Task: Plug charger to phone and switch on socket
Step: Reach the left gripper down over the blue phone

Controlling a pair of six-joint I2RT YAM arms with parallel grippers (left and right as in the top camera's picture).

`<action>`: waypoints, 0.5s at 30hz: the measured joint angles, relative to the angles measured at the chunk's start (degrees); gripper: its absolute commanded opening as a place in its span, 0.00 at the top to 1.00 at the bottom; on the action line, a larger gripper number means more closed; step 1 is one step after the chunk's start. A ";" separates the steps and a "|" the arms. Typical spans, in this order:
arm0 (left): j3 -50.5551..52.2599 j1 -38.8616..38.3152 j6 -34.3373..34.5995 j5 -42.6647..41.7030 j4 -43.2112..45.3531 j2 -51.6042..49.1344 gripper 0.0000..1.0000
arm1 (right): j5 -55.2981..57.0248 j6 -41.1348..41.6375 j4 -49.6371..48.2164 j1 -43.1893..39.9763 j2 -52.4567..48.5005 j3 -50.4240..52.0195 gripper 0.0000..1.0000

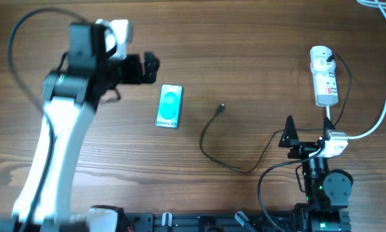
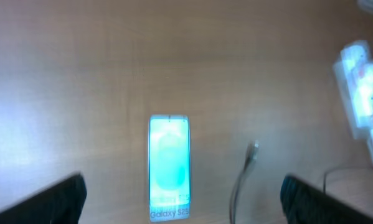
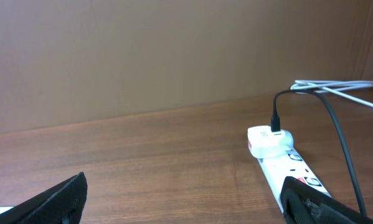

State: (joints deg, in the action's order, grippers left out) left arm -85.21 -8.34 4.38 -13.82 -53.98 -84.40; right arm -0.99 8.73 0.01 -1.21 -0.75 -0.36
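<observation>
We are seeing left fingers point(image 2: 55, 202), wide open and empty, hovering by the cyan-screened rectangular phone point(image 1: 169, 106) — thin black charger cable point(image 1: 221, 109) lying unplugged beside it on the wooden counter point(image 1: 244, 38). Right fingers point(image 3: 55, 199), gaping empty, are waiting near the white plastic power strip point(image 1: 324, 77).

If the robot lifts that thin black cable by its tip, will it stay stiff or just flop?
Probably flops: the charger lies in loose curves on the table. Its connector looks small, so likely light and fiddly to pinch. The rest would likely trail behind.
</observation>
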 measured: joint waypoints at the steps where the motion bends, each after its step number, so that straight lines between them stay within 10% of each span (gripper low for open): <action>1: -5.92 -1.27 -0.24 0.70 -5.64 -5.70 0.00 | 0.00 0.00 -0.07 0.00 0.00 0.00 0.00; 15: -17.22 -8.83 6.32 2.95 -12.81 -33.09 0.00 | 0.00 0.00 -0.04 0.00 -0.02 0.00 0.00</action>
State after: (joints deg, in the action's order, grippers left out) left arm -102.43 -17.17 10.70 -10.87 -66.78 -117.49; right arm -0.99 8.73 -0.03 -1.21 -0.78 -0.36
